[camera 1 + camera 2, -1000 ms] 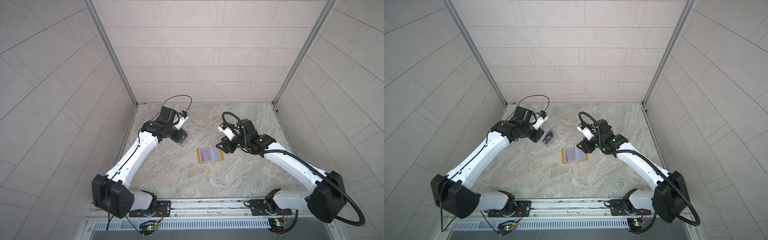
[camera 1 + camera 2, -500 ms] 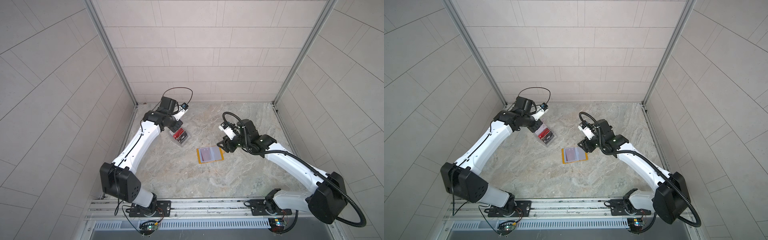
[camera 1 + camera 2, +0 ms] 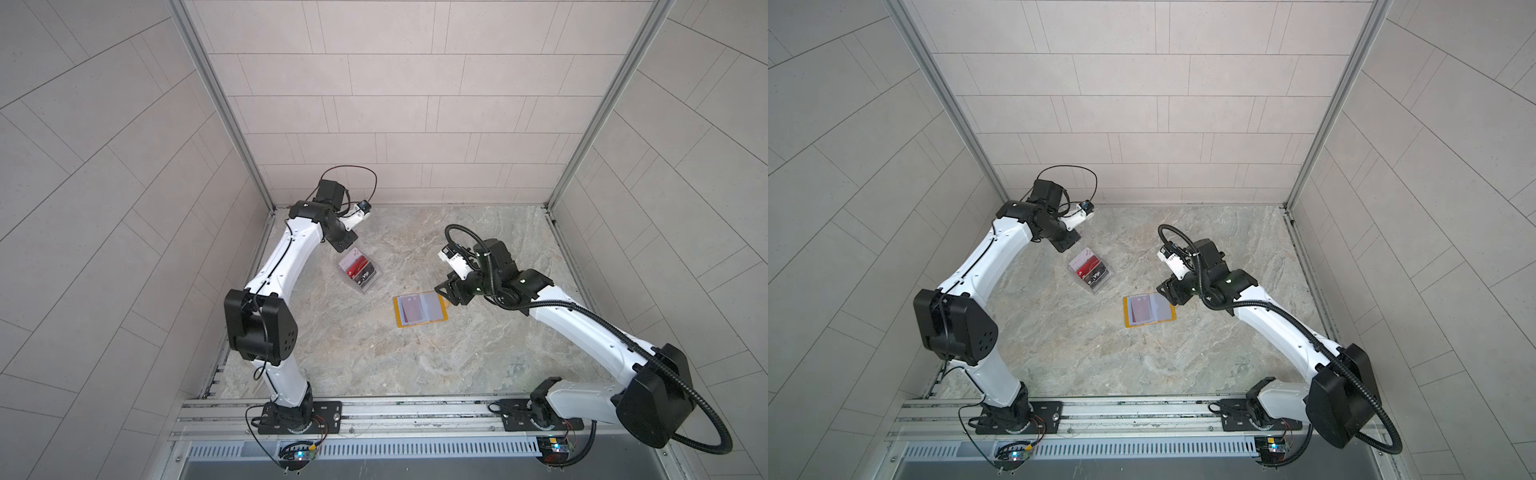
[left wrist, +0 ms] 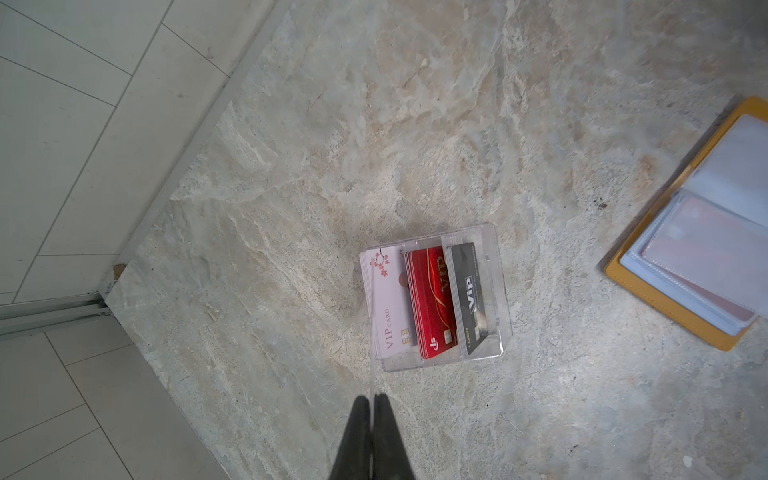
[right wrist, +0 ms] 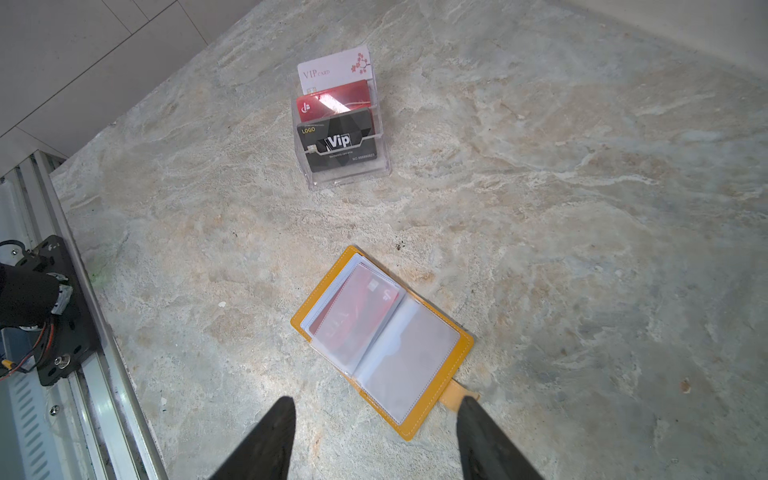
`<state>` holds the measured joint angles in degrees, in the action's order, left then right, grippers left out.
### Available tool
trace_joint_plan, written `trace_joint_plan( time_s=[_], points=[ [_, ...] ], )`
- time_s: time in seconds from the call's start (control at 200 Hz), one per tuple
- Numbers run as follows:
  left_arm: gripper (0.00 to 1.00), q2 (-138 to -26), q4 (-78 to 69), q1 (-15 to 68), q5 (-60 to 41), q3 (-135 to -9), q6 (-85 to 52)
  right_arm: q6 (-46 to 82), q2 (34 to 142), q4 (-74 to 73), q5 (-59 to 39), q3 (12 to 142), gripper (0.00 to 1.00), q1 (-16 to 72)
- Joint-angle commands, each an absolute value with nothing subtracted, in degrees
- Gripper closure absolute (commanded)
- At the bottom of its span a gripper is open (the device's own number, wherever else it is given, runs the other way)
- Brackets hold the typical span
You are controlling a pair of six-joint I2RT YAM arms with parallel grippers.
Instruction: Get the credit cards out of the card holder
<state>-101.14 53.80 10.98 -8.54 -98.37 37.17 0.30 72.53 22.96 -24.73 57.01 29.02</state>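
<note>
We record the left claw shut, empty; right claw open, empty, partly hiding the tab of the wallet. Red card inside shows blurred; box at wallet's ten o'clock.

The big pale beige wall tiles stand on three sides, and shiny grey metal posts run up the two back corners. The flat stone floor with grey and tan swirls is brightly lit, and a long silver metal rail lies along its front edge.
</note>
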Motion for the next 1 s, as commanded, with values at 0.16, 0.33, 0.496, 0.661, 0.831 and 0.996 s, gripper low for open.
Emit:
trace_joint_plan(
  time_s=[0.16,0.33,0.496,0.661,0.831,0.996],
  points=[
    [1.0,-104.7,56.1,10.1,-11.2,-99.8,37.5,0.3,73.0,23.5,-23.4,58.2,0.35,29.0],
    [1.0,-105.5,56.2,10.0,-10.4,-99.1,37.9,0.1,73.2,24.2,-23.3,58.7,0.35,29.0],
    [1.0,-106.7,55.0,9.1,-10.5,-97.7,37.7,0.1,72.3,23.5,-23.6,57.8,0.35,28.9],
    [1.0,-108.7,53.9,8.7,-11.2,-97.0,37.4,0.1,71.7,23.4,-23.6,57.3,0.35,29.0],
    [1.0,-109.1,52.6,8.7,-11.7,-96.0,37.3,0.1,70.7,22.8,-23.8,56.4,0.35,29.0],
    [1.0,-109.6,51.7,8.1,-12.2,-95.5,36.9,0.1,70.3,22.6,-23.8,56.3,0.34,29.0]
  ],
)
